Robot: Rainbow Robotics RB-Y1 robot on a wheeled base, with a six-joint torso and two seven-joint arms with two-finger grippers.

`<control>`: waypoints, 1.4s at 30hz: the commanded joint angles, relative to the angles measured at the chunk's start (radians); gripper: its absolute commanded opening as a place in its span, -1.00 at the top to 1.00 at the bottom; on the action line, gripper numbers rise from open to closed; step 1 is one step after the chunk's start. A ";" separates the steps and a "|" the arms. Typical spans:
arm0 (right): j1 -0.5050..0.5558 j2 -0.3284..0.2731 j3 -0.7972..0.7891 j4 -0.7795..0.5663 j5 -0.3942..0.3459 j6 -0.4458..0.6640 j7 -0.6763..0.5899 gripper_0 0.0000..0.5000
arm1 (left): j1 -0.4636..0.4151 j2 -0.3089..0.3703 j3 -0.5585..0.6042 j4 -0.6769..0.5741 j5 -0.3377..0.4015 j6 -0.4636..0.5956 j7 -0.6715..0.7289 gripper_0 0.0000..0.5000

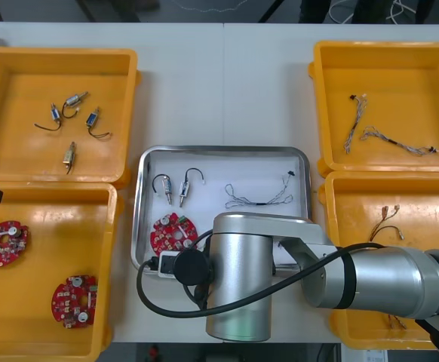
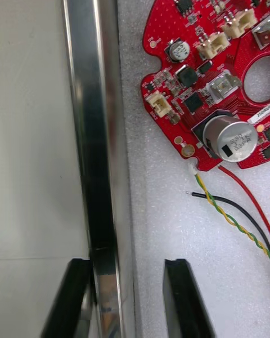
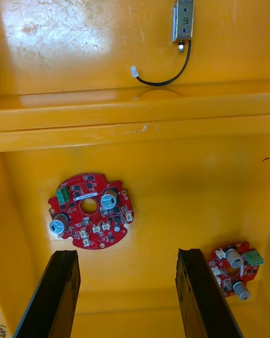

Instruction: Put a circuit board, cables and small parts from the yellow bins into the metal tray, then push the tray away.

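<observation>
1. Step in hand, as I judge it: the push. The shiny metal tray (image 1: 223,151) already carries a round red circuit board (image 1: 173,232), two small metal parts with black leads (image 1: 183,190) and a thin pale twisted cable (image 1: 259,199), so loading looks finished.
2. Right end effector (image 2: 126,267): fingers apart and holding nothing. They straddle the tray's rim (image 2: 93,146), one finger outside against the wall and the other inside over the white liner, just clear of the wall. This rim runs close beside the board (image 2: 208,79). The right arm lies over the tray's near side in the front view, so I take it to be the near edge, though I cannot be sure.
3. Left end effector (image 3: 126,253): open and empty, hovering over the near left yellow bin (image 3: 169,174) with spare red boards (image 3: 90,211) below it. Idle.
4. To do it well: bear on the wall with the outer finger, low and square. Drive slowly and straight toward the far side of the light surface (image 1: 227,75).
5. Keep the inner finger off the thin red, black and twisted yellow leads (image 2: 230,219) lying near it, just beside the board. A snag would likely drag the board along.
6. Risk: contact looks near the middle of the edge, but the tray may still yaw. The bins sit close on both sides, so watch for rotation and adjust the push if it starts.
</observation>
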 commanded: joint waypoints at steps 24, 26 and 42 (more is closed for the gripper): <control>-0.146 -0.035 0.034 -0.012 0.023 -0.020 0.025 1.00 | 0.018 0.047 0.026 -0.032 0.008 0.006 0.017 -1.00; -0.155 -0.040 0.037 -0.012 0.023 -0.026 0.025 1.00 | 0.018 0.047 0.026 -0.032 0.008 0.006 0.017 -1.00; -0.261 -0.058 0.051 0.056 0.061 -0.076 0.033 1.00 | 0.018 0.047 0.026 -0.032 0.008 0.006 0.017 -1.00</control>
